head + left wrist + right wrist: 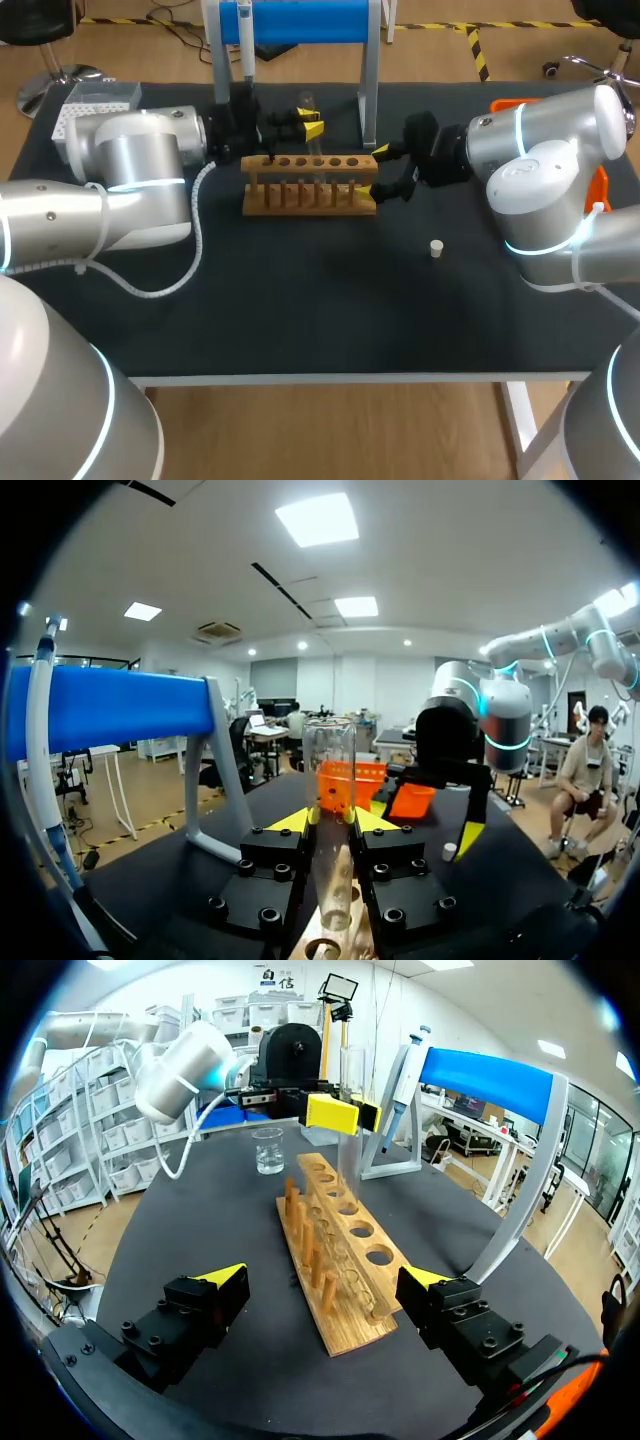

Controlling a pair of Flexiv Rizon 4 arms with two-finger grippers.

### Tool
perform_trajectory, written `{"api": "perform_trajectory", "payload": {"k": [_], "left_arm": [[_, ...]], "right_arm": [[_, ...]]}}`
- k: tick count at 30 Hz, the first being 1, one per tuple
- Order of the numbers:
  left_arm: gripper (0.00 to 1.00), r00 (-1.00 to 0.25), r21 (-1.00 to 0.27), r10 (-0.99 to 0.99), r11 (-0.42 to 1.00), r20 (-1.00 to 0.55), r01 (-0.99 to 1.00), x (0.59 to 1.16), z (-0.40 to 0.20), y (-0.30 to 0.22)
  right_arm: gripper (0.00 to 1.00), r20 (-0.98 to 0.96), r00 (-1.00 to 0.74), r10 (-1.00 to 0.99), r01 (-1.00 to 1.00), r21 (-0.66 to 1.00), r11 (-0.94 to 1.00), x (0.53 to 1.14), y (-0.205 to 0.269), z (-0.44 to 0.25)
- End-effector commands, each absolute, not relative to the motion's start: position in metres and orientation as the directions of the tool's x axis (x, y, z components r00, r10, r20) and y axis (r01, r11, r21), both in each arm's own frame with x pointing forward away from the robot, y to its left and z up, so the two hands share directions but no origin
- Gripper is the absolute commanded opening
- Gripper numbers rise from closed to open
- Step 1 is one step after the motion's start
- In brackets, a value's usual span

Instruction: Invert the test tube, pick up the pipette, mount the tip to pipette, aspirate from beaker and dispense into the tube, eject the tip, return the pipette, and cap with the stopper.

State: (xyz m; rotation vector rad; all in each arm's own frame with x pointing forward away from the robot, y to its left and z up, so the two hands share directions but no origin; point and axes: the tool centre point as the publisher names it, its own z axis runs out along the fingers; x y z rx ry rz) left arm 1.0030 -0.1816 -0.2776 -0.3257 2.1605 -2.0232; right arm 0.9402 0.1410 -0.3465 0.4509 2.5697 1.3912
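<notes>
Gripped between the left end effector's (333, 822) tips, the test tube (330, 765) stands mouth-up over the wooden rack (310, 185), so inverting looks nearly done. At the rack's end the right end effector (372, 171) gapes wide, holding nothing. With the pipette (245, 45) hanging on its stand (300, 20) and the stopper (436, 248) lying on the desk (300, 320), all later steps remain.

No legible text, label, number or sign on the test tube (330, 770), wooden rack (310, 195) or table (300, 320).
</notes>
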Motion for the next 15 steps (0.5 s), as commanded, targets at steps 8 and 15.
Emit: {"api": "perform_trajectory", "payload": {"k": [8,15], "left_arm": [[0.0,-0.969,-0.996,-0.244,0.077,0.021,-0.041,1.0082,-0.2824,-0.1821],[0.0,-0.974,-0.993,-0.225,0.115,0.012,-0.039,1.009,-0.279,-0.1861]], "right_arm": [[1.0,-0.017,-0.937,0.349,0.176,0.839,0.515,0.9399,0.1404,-0.3462],[1.0,-0.017,-0.937,0.349,0.176,0.839,0.515,0.9399,0.1404,-0.3462]]}}
